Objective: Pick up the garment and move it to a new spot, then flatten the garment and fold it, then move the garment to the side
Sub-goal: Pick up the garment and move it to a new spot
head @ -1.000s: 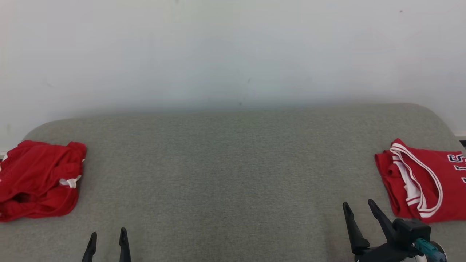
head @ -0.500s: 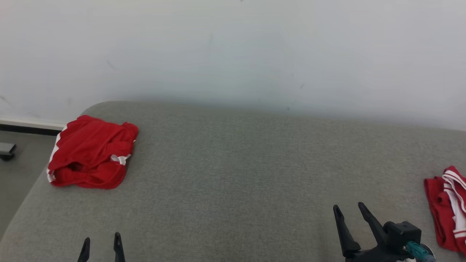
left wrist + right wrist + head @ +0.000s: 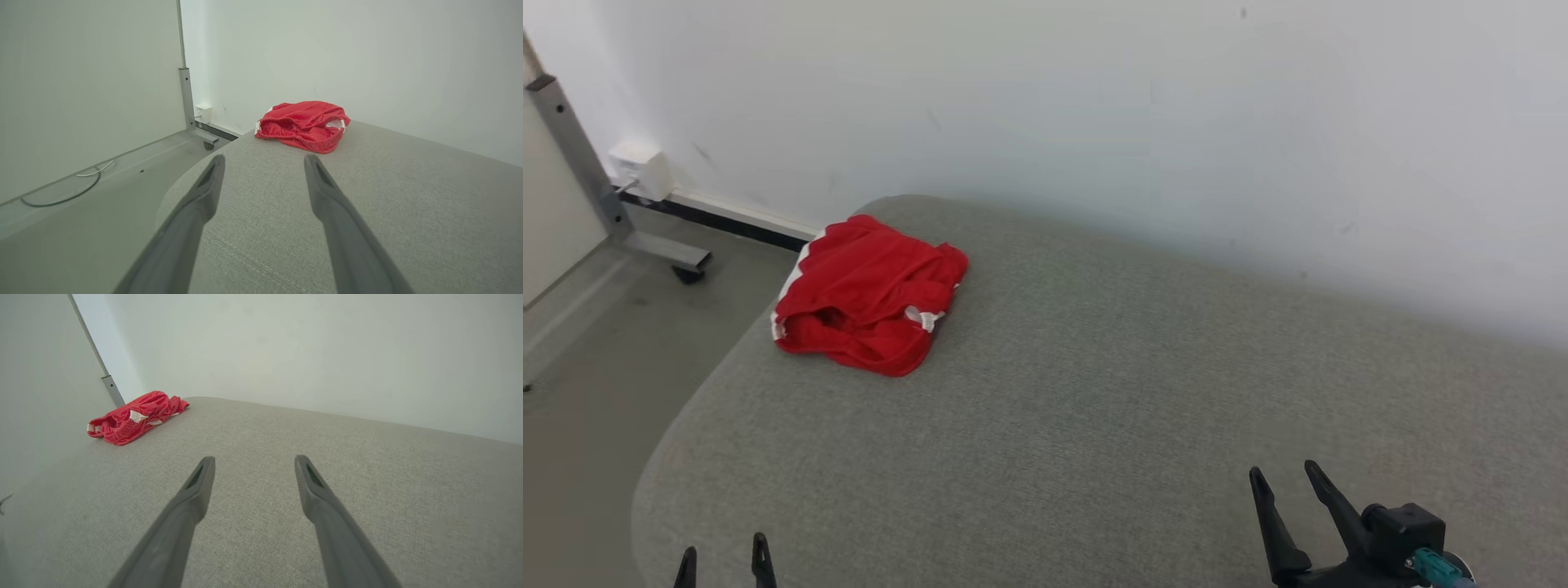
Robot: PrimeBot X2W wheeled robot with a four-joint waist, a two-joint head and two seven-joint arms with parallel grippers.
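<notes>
A crumpled red garment [image 3: 866,294] with white trim lies near the far left corner of the grey cushioned surface [image 3: 1094,408]. The left wrist view has the garment [image 3: 304,124] straight ahead, well beyond the fingertips; in the right wrist view the garment [image 3: 135,416] is far off to the left. My left gripper [image 3: 724,555] is open at the near left edge of the surface, with nothing between its fingers. My right gripper [image 3: 1285,478] stands open and empty at the near right.
A white wall runs behind the surface. To the left, the floor [image 3: 596,343] drops away past the surface's rounded edge. A grey metal post with a foot [image 3: 613,212] and a white wall box [image 3: 641,167] stand there. A cable [image 3: 61,196] lies on the floor.
The head camera has swung left: the crumpled garment now sits nearer the picture's middle and the folded red jersey at the right has left the picture. Both grippers stay open.
</notes>
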